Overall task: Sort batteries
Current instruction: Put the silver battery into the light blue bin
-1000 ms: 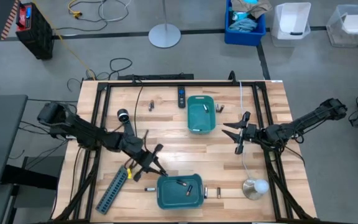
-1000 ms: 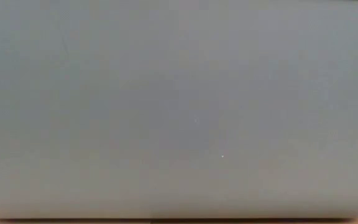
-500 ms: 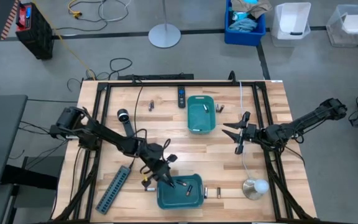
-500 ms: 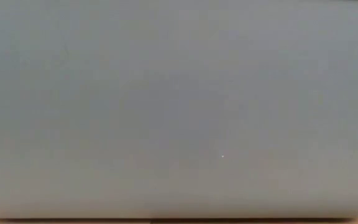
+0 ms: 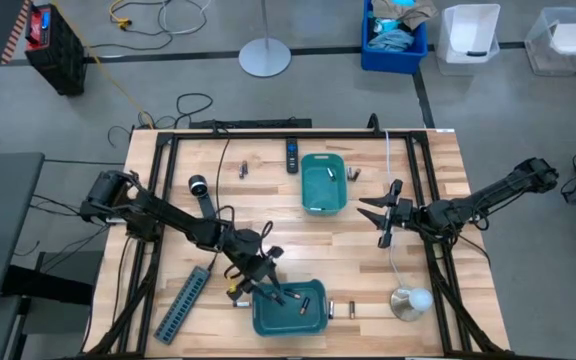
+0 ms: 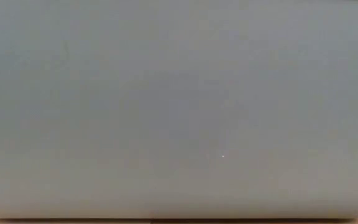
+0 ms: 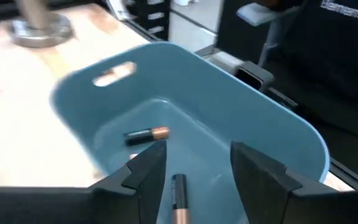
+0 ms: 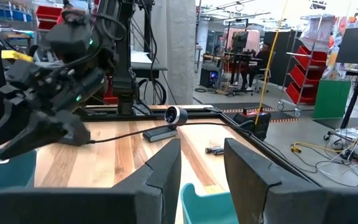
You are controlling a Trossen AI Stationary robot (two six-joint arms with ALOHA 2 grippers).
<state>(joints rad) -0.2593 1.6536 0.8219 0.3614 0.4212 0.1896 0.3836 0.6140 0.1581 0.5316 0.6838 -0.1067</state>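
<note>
- My left gripper (image 5: 268,290) hangs over the near bin (image 5: 290,308), jaws apart and empty; three batteries (image 7: 146,134) lie inside it, one right beneath the jaws.
- My right gripper (image 5: 380,213) waits above the counter (image 5: 288,225) beside the far bin (image 5: 323,183), jaws apart, holding nothing.
- Risk, as I judge it: a low retreat could clip the bin's rim and drag it into the stray batteries on the counter.
- Against a second ago, the left arm has moved slightly at the bin and opened.
</note>
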